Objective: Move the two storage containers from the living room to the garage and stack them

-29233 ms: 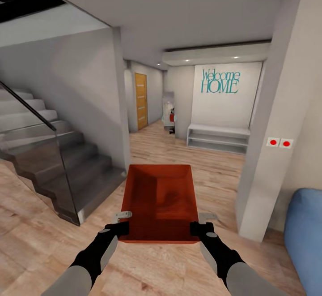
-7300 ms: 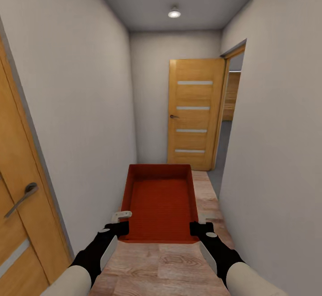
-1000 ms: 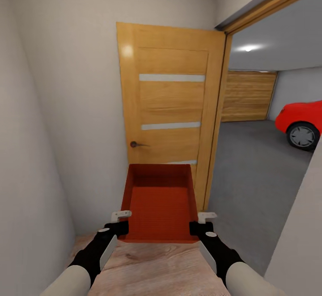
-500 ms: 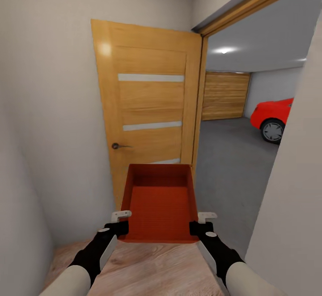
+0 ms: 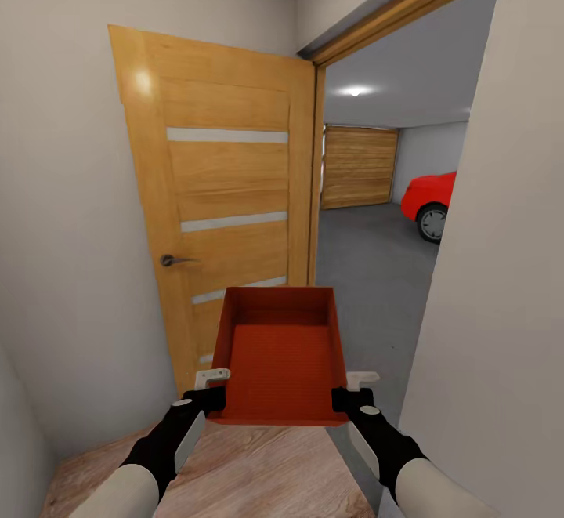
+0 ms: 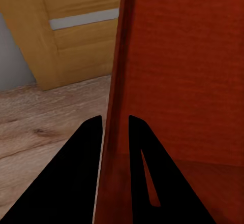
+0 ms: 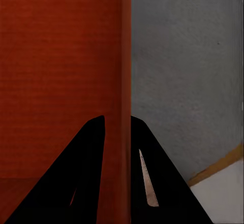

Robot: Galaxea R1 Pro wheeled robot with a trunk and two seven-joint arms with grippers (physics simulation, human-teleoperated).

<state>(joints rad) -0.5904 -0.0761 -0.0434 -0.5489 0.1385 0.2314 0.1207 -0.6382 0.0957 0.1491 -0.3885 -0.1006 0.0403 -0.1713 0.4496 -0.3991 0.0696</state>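
view swung toward 3 o'clock against half a second ago: orange-wood door (image 5: 227, 204) and its handle (image 5: 174, 260) slid to 10 o'clock of the picture, doorway now looks slightly narrower, from 12 to 2 o'clock. shift of the whole picture, so read as base or head turning, not as things moving. storage container (image 5: 280, 353) unchanged at centre, carried level ahead of the trunk, open side up, ribbed bottom visible. left gripper (image 5: 210, 389) pinched on the container's near left wall, right gripper (image 5: 356, 390) pinched on its near right wall; left wrist view shows the left gripper (image 6: 116, 125) with dark fingers (image 6: 84, 153) either side of the red wall (image 6: 118, 71), right wrist view shows the right gripper (image 7: 118, 124) set likewise on the wall (image 7: 126, 56). judged: transit step, robot lining up with the doorway; nothing placed yet; second container not accounted for here. underfoot light wood planks (image 5: 258, 463), ending at the threshold; beyond, mottled dark grey concrete floor (image 5: 364, 267) of the garage. further in, wooden slatted garage door (image 5: 359, 167) at 1 o'clock, red car (image 5: 429, 201) at 2 o'clock, ceiling lamp (image 5: 355, 92) lit. white wall (image 5: 501, 267) close on the right at 3 o'clock, door leaf near on the left. risk judged: tight gap, container corners or right elbow could clip the wall or the frame (image 5: 316, 189) while passing.
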